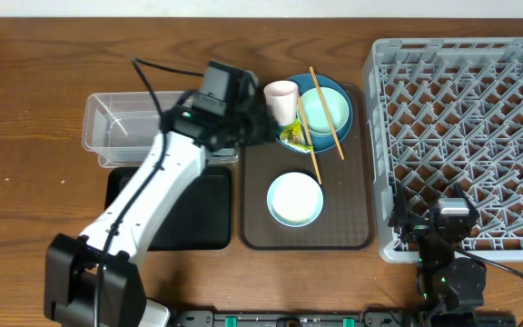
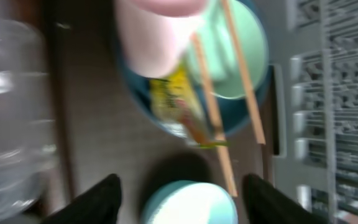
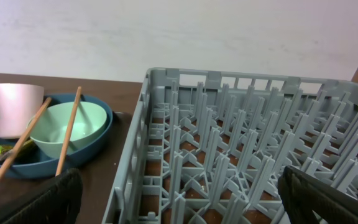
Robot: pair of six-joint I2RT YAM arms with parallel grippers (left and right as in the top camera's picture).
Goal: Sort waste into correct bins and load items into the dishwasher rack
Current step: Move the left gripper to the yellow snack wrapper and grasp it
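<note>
Clear plastic rectangular tub (image 1: pixel 116 123) on your far left is empty, and the flat black rectangular tray (image 1: pixel 202 218) below it is half hidden under the arm. Your left gripper (image 1: pixel 258 127) hangs at the edge of the large dark blue bowl (image 2: pixel 137 87), jaws apart, nothing between them. Look in there: the small green-yellow snack wrapper (image 2: pixel 173 102) lies in that bowl beside the pale pink cup (image 1: pixel 281 100), with the small mint green bowl (image 1: pixel 337 109) and two thin wooden chopsticks (image 1: pixel 327 113) piled in too. The small light blue bowl (image 1: pixel 295 198) sits on the brown serving tray (image 1: pixel 348 218). Far right, the large grey plastic dishwasher rack (image 1: pixel 461 127) holds nothing, and your right gripper (image 1: pixel 450 222) waits at its near edge, jaws wide and empty. My read: no dish loaded, wrapper unbinned, tissue nowhere visible, rice in the small light blue bowl.
</note>
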